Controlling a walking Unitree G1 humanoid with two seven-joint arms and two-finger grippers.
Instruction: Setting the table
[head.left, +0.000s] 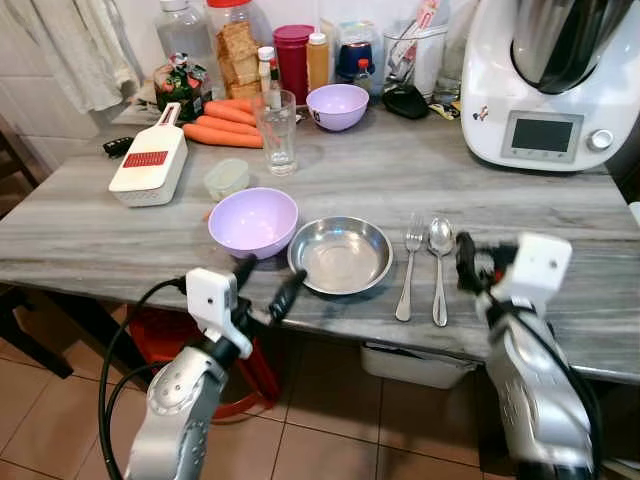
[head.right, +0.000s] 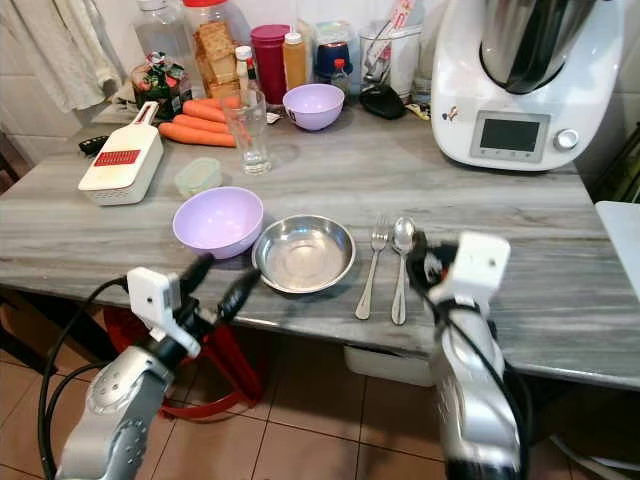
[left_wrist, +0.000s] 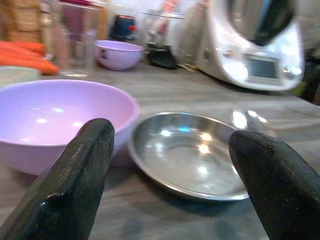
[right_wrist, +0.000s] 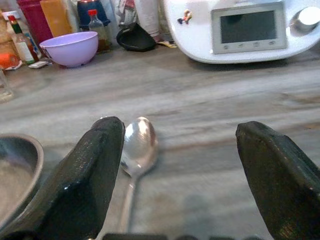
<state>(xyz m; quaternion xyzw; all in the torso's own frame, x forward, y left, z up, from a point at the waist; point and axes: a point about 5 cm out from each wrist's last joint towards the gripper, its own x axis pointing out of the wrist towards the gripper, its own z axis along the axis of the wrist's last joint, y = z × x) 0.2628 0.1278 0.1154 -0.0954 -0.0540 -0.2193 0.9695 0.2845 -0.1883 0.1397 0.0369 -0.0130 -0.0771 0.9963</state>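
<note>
While right tool (head.left: 478, 262) gapes | spoon (head.left: 440, 262) just beside | left tool (head.left: 265, 285) spread by steel bowl (head.left: 341, 255)

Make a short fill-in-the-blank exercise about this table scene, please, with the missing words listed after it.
1. The steel bowl sits between the large purple bowl and the ____.
2. The spoon lies on the fork's ____ side.
3. Both the left gripper and the right gripper have their fingers ____.
4. The orange vegetables behind the glass are ____.

Missing words: fork; right; open; carrots
</note>
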